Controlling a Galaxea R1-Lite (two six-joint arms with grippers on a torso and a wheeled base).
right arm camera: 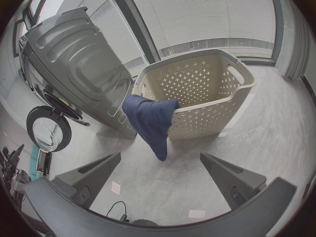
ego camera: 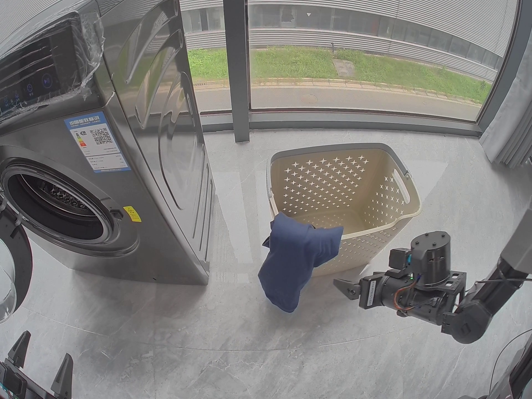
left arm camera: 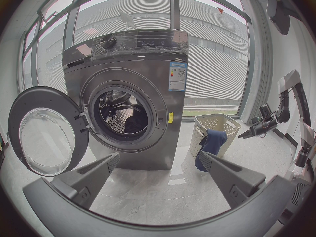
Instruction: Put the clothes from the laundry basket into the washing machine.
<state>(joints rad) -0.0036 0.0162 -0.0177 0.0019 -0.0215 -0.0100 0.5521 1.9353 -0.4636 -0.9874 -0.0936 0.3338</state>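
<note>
A dark blue garment is draped over the near left corner of the cream laundry basket, hanging down its outside toward the floor. The grey washing machine stands left of the basket, with its round door swung open. Something dark lies in the drum. My right gripper hovers open and holding nothing, just right of the garment, near the basket's front. My left gripper is open before the machine.
A glass window wall with a dark pillar runs behind the basket, and a grey curtain hangs at the right. Paper scraps and a thin cable lie on the bare grey floor below my right gripper.
</note>
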